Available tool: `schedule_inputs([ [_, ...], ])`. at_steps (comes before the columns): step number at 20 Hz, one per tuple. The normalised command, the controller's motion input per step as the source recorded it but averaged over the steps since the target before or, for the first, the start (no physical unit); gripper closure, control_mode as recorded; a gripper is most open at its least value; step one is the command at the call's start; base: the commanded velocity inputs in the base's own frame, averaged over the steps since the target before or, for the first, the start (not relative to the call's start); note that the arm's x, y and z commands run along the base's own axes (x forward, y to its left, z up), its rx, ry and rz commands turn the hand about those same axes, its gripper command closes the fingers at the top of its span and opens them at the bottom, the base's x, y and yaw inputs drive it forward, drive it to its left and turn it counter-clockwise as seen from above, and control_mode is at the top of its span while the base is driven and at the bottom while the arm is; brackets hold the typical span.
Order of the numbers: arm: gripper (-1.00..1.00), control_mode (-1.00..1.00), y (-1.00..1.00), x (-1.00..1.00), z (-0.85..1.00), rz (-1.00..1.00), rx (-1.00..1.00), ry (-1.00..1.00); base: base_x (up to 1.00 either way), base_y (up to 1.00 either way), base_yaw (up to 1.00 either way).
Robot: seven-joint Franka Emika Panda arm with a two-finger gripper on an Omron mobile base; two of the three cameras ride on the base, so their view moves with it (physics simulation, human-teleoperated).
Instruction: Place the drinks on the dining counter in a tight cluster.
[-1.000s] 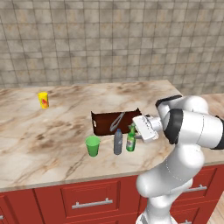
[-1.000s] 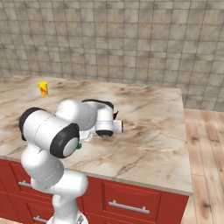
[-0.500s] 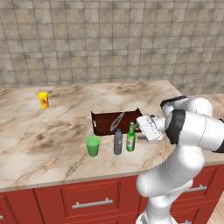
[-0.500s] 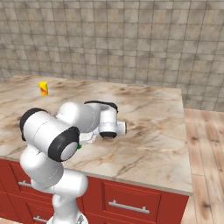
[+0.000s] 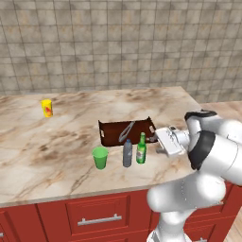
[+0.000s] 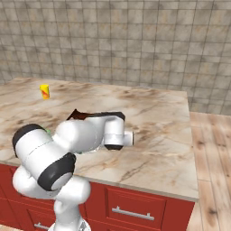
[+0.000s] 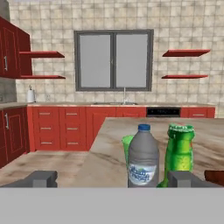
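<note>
Bottles stand upright on the counter (image 5: pixel 56 156): the green bottle (image 5: pixel 141 149) touches or nearly touches the grey bottle (image 5: pixel 127 153) at its 9 o'clock, both just in front of a dark tray (image 5: pixel 109 133). What looks like a grey utensil (image 5: pixel 126 132) lies in that tray, at 12 o'clock from the pair, too small to be sure. The gripper (image 5: pixel 160 143), fingers spread wide and holding nothing, sits at 3 o'clock of the green bottle, forearm level. I judge a good next move backs straight off without nudging the pair, then fetches the yellow can, minding the green cup (image 5: pixel 99 157).
</note>
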Motion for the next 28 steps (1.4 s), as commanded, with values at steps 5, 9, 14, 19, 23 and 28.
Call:
schedule_inputs([
  [5, -1.00, -1.00, 0.00, -0.58, 0.24, -0.02, 0.00, 0.04, 0.00, 0.00, 0.00],
  [9, -1.00, -1.00, 0.00, -0.53, 0.30, 0.00, 0.00, 0.06, 0.00, 0.00, 0.00],
  [14, -1.00, -1.00, 0.00, -0.48, 0.29, 0.00, 0.00, 0.06, 0.00, 0.00, 0.00],
  [19, -1.00, -1.00, 0.00, -0.50, 0.21, 0.00, 0.00, 0.00, 0.00, 0.00, 0.00],
  [23, -1.00, -1.00, 0.00, -0.37, 0.11, 0.00, -0.03, 0.01, 0.00, 0.00, 0.00],
  [28, -1.00, -1.00, 0.00, -0.03, 0.00, 0.00, 0.00, 0.03, 0.00, 0.00, 0.00],
])
